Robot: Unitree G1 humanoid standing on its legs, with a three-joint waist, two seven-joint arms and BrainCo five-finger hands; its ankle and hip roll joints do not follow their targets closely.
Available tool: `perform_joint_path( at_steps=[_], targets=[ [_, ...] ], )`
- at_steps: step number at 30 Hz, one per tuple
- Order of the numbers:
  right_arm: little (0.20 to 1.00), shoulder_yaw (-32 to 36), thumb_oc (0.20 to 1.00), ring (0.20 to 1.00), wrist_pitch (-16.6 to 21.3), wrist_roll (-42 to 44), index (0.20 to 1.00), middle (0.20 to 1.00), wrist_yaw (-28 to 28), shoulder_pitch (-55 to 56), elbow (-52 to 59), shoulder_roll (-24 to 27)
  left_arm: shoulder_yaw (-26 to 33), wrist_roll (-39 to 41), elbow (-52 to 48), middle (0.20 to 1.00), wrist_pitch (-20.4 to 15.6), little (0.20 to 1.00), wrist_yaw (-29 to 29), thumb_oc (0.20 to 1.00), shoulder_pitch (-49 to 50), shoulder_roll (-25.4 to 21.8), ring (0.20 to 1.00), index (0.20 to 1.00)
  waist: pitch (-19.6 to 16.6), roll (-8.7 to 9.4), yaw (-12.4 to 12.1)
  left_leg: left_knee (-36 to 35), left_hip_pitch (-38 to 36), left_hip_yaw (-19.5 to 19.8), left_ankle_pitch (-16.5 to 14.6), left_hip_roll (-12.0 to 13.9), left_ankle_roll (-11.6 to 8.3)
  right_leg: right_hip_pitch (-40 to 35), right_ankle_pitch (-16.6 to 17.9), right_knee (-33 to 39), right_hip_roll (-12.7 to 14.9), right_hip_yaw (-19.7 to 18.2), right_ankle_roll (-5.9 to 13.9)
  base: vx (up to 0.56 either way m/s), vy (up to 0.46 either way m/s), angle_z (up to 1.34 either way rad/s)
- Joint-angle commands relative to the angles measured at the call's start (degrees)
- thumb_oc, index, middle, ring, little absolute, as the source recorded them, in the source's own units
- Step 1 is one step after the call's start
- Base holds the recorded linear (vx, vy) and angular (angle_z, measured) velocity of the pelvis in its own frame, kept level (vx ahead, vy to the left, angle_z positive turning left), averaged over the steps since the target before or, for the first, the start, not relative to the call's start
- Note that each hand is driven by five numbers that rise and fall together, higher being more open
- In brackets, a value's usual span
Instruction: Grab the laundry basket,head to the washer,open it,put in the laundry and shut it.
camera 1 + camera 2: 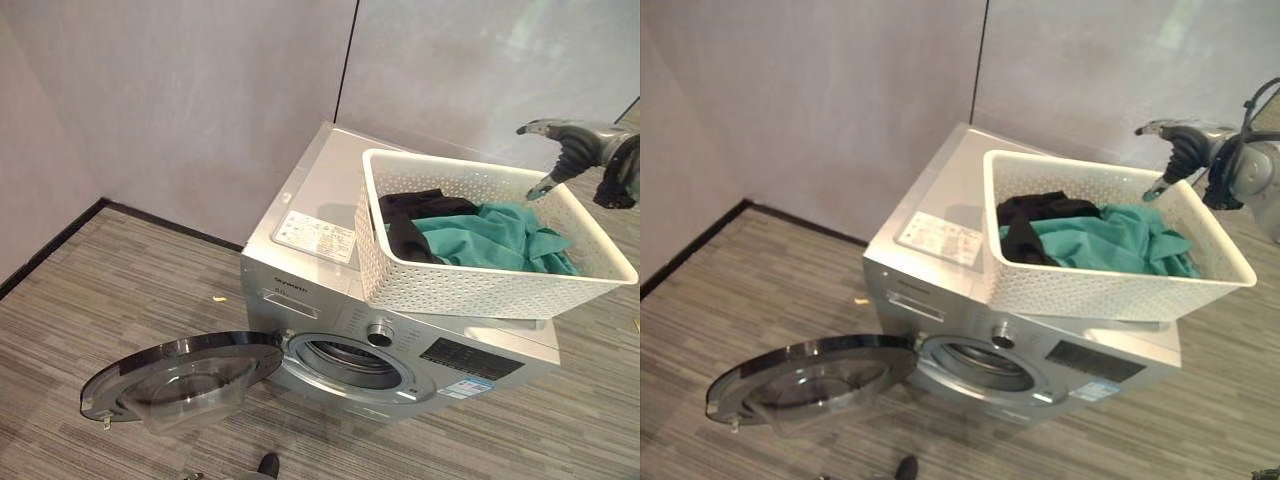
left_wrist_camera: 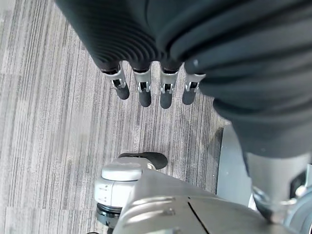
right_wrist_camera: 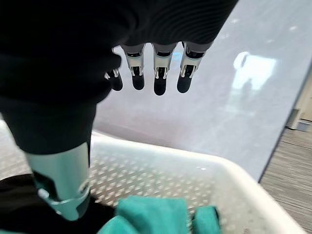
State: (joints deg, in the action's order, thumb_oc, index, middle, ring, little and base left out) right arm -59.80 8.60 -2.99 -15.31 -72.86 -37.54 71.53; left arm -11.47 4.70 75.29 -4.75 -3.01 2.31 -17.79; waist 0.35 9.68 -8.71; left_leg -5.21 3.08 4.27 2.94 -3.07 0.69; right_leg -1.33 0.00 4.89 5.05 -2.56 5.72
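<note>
Sitting on the washer (image 1: 320, 215), door (image 1: 180, 380) open: basket (image 1: 460, 285) of clothes (image 1: 495, 240) | right hand (image 1: 565, 150) above far rim, fingers apart, empty | clothes probably soft, light; pinch a top fold | left hand (image 2: 156, 87) loose, low

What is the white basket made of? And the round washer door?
The basket looks like hard white plastic: stiff walls dotted with little holes, matte. The open washer door seems to be a shiny black ring, metal or plastic, around a clear bowl, likely glass.
</note>
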Motion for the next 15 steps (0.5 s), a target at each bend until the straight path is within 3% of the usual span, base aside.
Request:
perform_joint_path(
  at_steps=[1,7,15],
  targets=[
    [1.0,-1.21,1.0,1.0,-1.57,1.34,1.0,1.0,-1.39,-3.79,-1.13,2.37,-1.04,1.35,2.57,1.0,0.08,1.0,-1.31,1.0,0.57,1.04,1.0,1.0,-2.5,-0.37,-0.47,0.21,-0.4,2.43,-4.43,0.46,-0.88,-0.77,0.58,0.11,1.37,-1.06,4.16,0.01,0.011,-0.12],
    [1.0,-1.46,1.0,1.0,-1.79,0.8,1.0,1.0,-2.86,-2.02,3.97,2.32,0.67,1.8,3.07,1.0,0.38,1.0,-1.8,1.0,0.57,1.03,1.0,1.0,-2.41,-0.29,-0.39,0.21,-0.52,1.94,-4.5,0.81,-1.18,-0.59,0.28,0.11,1.27,-1.31,4.03,0.01,0.006,-0.03],
    [1.0,1.45,1.0,1.0,-2.97,-4.58,1.0,1.0,-3.16,1.96,5.2,-2.06,2.54,-0.24,5.46,1.0,1.75,1.0,-1.98,1.0,1.28,0.7,1.0,1.0,-1.71,-0.55,0.08,0.21,-0.94,1.11,-4.65,1.1,-1.21,-0.31,0.16,0.11,0.9,-2.16,3.57,-0.01,-0.013,-0.1]
  ],
)
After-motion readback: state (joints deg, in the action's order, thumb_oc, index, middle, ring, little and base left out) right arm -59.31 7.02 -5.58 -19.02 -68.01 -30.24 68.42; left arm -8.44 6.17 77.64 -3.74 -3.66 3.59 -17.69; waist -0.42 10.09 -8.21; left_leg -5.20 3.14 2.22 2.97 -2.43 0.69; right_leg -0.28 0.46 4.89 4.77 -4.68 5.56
